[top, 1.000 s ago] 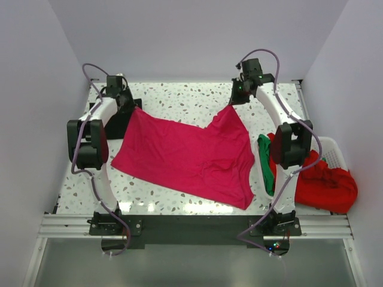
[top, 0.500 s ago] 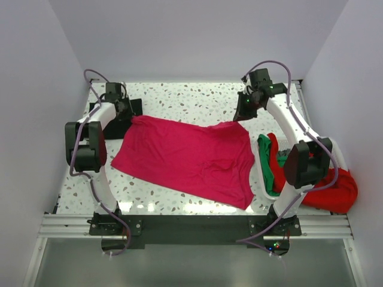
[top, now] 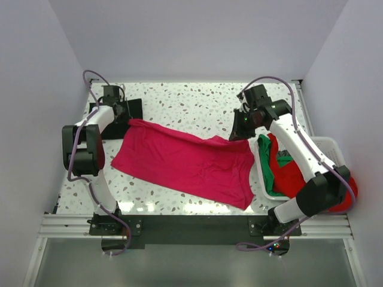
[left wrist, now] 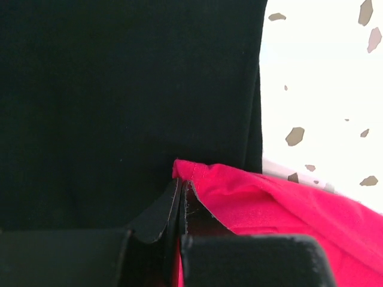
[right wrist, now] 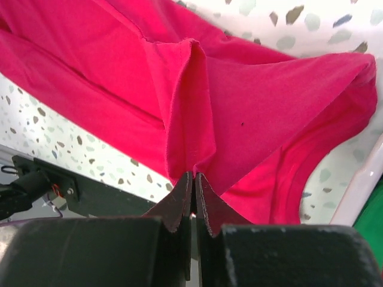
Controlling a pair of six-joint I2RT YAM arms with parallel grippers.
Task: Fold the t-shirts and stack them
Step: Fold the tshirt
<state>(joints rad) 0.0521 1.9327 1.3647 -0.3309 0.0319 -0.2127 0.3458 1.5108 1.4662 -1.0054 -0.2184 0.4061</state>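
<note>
The magenta-pink t-shirt (top: 185,158) lies spread across the table's middle, its far edge folded toward the front. My left gripper (top: 127,118) is shut on the shirt's far left corner (left wrist: 197,173), low over a black t-shirt (top: 119,116), which fills the left wrist view (left wrist: 119,89). My right gripper (top: 237,133) is shut on the shirt's far right corner (right wrist: 191,161) and holds it high above the table. A red t-shirt (top: 293,176) and a green t-shirt (top: 266,167) lie in the basket at the right.
The white lattice basket (top: 329,149) stands at the table's right edge, beside the right arm. Speckled white tabletop (top: 191,101) shows behind the shirt. The black base rail (top: 191,224) runs along the near edge.
Both grippers have carried the pink shirt's far edge toward the front. The right gripper moved up and forward the most; the raised right corner now hangs higher over the shirt.
</note>
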